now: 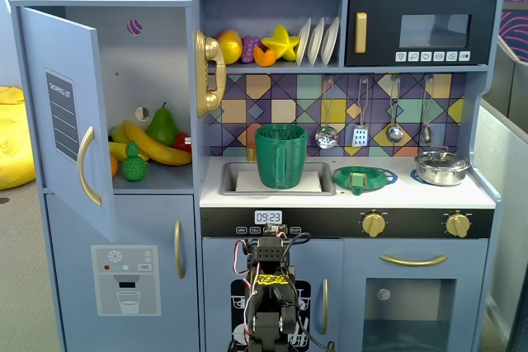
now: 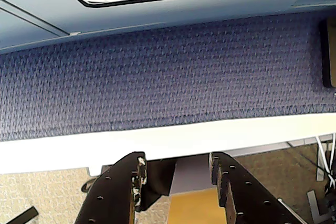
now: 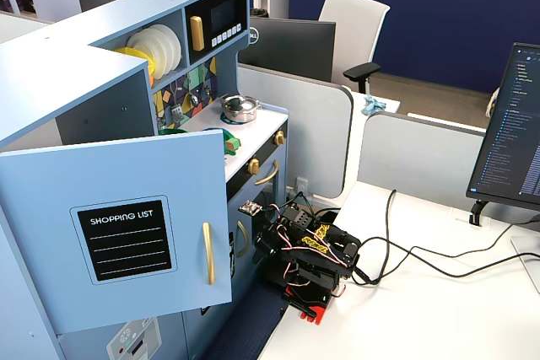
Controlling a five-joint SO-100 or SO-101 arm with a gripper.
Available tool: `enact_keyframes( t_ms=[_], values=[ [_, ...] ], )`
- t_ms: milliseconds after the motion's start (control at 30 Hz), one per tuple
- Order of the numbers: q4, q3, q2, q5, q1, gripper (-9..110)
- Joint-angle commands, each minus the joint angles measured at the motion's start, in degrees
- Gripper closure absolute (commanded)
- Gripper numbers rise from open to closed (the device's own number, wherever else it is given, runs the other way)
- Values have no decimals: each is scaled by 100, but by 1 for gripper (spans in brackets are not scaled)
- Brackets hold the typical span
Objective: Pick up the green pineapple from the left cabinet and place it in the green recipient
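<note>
The green pineapple stands at the front of the open left cabinet, beside bananas and a pear. The cabinet's blue door is swung wide open, and its shopping-list label shows in the other fixed view. The green recipient stands upright in the sink on the counter. My arm sits folded low in front of the kitchen, far below both, and is also seen from the side. In the wrist view my gripper is open and holds nothing, pointing down past the white table edge.
A yellow banana and a dark green pear lie behind the pineapple. A flat green strainer and a metal pot sit on the counter. Cables run across the white table, and a monitor stands at the right.
</note>
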Motion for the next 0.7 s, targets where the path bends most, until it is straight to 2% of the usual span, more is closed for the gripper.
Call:
enact_keyframes(
  t_ms=[0,300,400,467,533,667],
  values=[
    [984,35,-35,334,44,101],
    [1002,44,-35,185,211,101],
    [853,35,-35,334,-26,101],
    [237,-62,-44,334,-396,101],
    [-896,-510,-360,589,-1178,101],
    [-3428,-1749,-1336,-211,-2760,101]
  ],
)
